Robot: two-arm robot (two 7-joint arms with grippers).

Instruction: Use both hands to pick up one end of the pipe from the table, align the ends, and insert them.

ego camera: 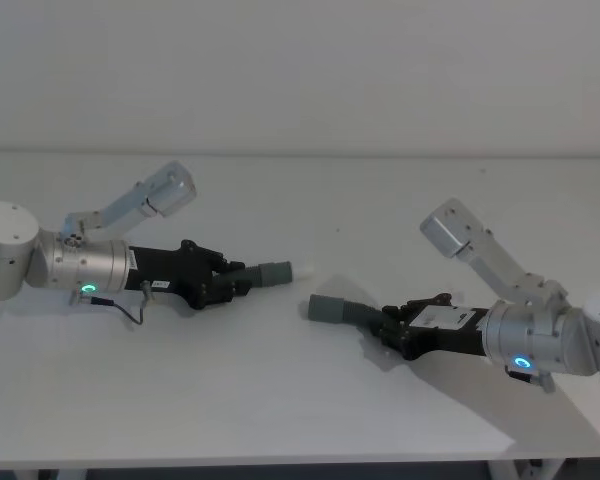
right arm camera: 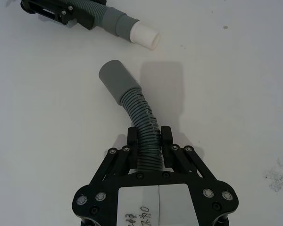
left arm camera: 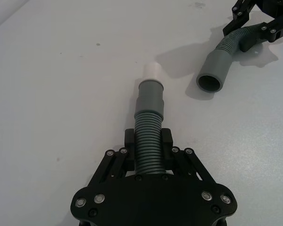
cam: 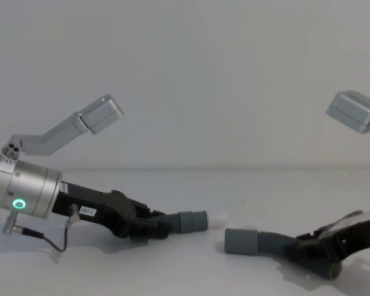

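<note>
Over the white bench (ego camera: 280, 420), the left gripper (ego camera: 232, 282) is clamped on a straight corrugated hose (left arm camera: 148, 127) with a white-tipped grey cuff (ego camera: 273, 272). The right gripper (ego camera: 388, 326) clamps a bent hose (right arm camera: 141, 115), its open cuff (ego camera: 328, 308) nearby, not touching.

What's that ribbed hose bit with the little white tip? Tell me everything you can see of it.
The white-tipped hose piece is short and straight: dark grey ribbed flexible body, a smooth grey cuff, then a small white tip, all plastic-looking. The left gripper is shut on its ribbed part. It is held nearly level, low by the white table, tip pointing toward the other piece's open cuff, not touching it.
</note>
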